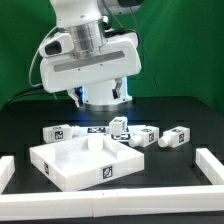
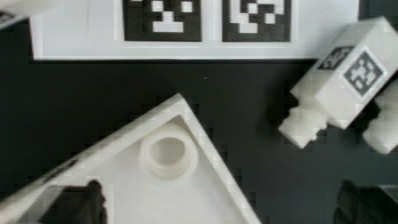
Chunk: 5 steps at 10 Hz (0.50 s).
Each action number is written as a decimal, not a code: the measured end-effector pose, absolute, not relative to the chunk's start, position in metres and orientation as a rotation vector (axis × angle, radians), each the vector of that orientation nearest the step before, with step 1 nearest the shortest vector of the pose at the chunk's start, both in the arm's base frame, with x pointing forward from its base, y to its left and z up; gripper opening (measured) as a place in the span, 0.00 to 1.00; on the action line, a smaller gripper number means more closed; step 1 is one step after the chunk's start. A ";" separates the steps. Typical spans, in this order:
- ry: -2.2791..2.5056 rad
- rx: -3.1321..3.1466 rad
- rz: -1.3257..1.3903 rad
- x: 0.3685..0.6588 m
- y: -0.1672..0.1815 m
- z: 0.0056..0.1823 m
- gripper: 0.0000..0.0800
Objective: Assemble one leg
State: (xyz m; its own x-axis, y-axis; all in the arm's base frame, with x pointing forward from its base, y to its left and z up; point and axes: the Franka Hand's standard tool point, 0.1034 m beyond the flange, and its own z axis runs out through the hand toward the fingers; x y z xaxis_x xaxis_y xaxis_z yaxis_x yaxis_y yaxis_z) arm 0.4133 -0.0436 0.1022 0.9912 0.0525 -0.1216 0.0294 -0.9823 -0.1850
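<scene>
My gripper (image 1: 101, 99) hangs above the table behind the large white tray-like part (image 1: 60, 168). It is open and empty. In the wrist view the two dark fingertips (image 2: 68, 203) stand wide apart, and the gripper (image 2: 221, 206) is over a corner of the tray-like part (image 2: 107, 190), which has a round socket (image 2: 166, 155). A leg (image 2: 345, 84), a chunky white post with marker tags, lies on the black table beside that corner, apart from the fingers. Several legs lie in a row behind the tray-like part: one (image 1: 55, 132), another (image 1: 119, 126), a third (image 1: 146, 137).
The marker board (image 2: 178, 28) lies flat beyond the tray-like part's corner. Another leg (image 1: 178, 136) lies at the exterior view's right. White rails run along the table's left (image 1: 5, 172), right (image 1: 210, 166) and front (image 1: 110, 210).
</scene>
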 end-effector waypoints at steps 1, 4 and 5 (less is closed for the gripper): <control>-0.137 -2.946 0.181 0.413 -0.044 0.102 0.81; -0.683 -2.883 0.096 0.437 -0.077 0.092 0.81; -0.872 -2.856 0.047 0.448 -0.085 0.091 0.81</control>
